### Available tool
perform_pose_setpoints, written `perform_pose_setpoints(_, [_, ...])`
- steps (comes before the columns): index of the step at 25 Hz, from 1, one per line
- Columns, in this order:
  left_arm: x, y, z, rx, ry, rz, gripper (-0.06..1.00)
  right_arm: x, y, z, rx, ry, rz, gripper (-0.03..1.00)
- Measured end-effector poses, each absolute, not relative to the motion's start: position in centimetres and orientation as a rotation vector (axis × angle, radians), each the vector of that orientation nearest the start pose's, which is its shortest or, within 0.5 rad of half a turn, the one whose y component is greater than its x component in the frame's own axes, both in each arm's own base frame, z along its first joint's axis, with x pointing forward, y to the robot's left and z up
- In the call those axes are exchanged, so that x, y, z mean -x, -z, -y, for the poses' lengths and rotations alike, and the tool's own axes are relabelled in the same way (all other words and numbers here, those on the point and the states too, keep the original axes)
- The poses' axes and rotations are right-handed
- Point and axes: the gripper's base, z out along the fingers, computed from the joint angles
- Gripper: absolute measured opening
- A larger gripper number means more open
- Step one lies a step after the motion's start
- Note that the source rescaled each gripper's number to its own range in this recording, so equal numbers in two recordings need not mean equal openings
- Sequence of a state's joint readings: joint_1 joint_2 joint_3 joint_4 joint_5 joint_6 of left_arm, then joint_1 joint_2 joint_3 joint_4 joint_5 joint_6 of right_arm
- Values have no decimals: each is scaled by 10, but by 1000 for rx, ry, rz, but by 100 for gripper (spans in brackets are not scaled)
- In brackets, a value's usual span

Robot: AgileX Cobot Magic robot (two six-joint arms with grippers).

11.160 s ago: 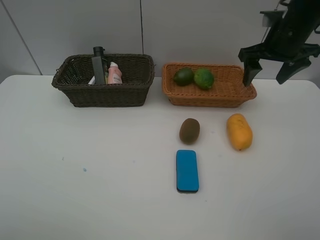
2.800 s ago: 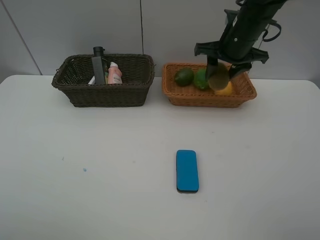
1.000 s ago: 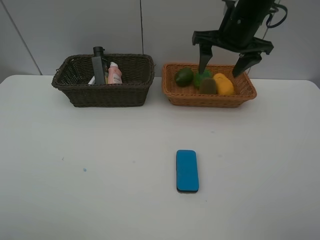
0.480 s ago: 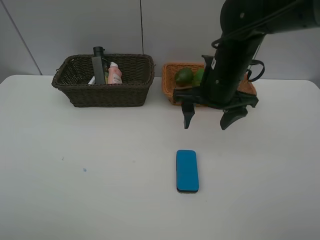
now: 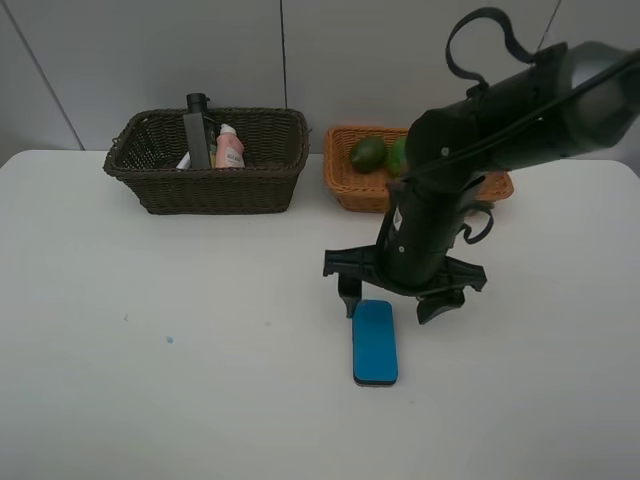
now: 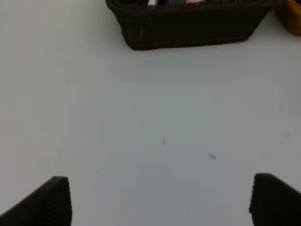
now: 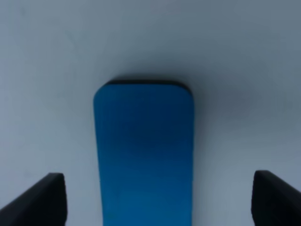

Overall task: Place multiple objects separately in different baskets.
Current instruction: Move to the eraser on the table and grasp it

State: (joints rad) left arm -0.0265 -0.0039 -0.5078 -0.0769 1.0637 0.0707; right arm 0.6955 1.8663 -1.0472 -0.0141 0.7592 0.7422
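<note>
Now, from the high camera, the right gripper (image 5: 392,297) hangs low over the table (image 5: 150,380) with its jaws spread wide and nothing between them, and the blue flat eraser (image 5: 375,342) lies flat just below and in front of the fingertips, its far end between the 2 jaws. The arm hides much of the light orange-tan basket (image 5: 352,190), where 1 green round fruit (image 5: 368,153) shows clearly; the dark brown basket (image 5: 205,180) holds the dark green pump bottle (image 5: 197,130) and the pink bottle with white cap (image 5: 230,147).

On the left wrist camera, the left gripper (image 6: 160,200) is also spread and empty over bare table, with the dark basket well ahead of its jaws.

On the right wrist camera, the eraser fills the middle of the gap, lengthwise along the line of approach, with a clear margin to each fingertip (image 7: 44,197).

It looks light and stiff enough, probably a foam or felt pad with a smooth top, thin against the table. I would take it across its 2 long edges near the middle, getting low so the pads catch the sides rather than skid over the top.
</note>
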Motion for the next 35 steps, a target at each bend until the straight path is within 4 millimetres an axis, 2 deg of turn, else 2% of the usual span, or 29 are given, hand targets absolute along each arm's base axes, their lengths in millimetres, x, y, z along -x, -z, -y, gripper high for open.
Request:
perform_pose_setpoints(10, [7, -279, 6, -103, 64, -2031, 94, -248, -107, -215, -48, 14, -3151, 100])
perform_pose_setpoints(30, [7, -279, 6, -103, 64, -2031, 94, -251, -98, -218, -49, 2, -3143, 100])
perform_pose_setpoints(31, [7, -279, 6, -103, 64, -2031, 94, -251, -98, -217, -49, 6, -3145, 97])
perform_pose_setpoints(33, [7, -279, 6, -103, 64, -2031, 94, -250, -98, -217, -49, 19, -3154, 77])
perform_pose_setpoints(34, [7, -279, 6, -103, 64, -2031, 94, -249, -98, -216, -49, 27, -3160, 59])
perform_pose_setpoints(35, [7, -279, 6, -103, 64, -2031, 94, -249, -97, -216, -49, 37, -3167, 37])
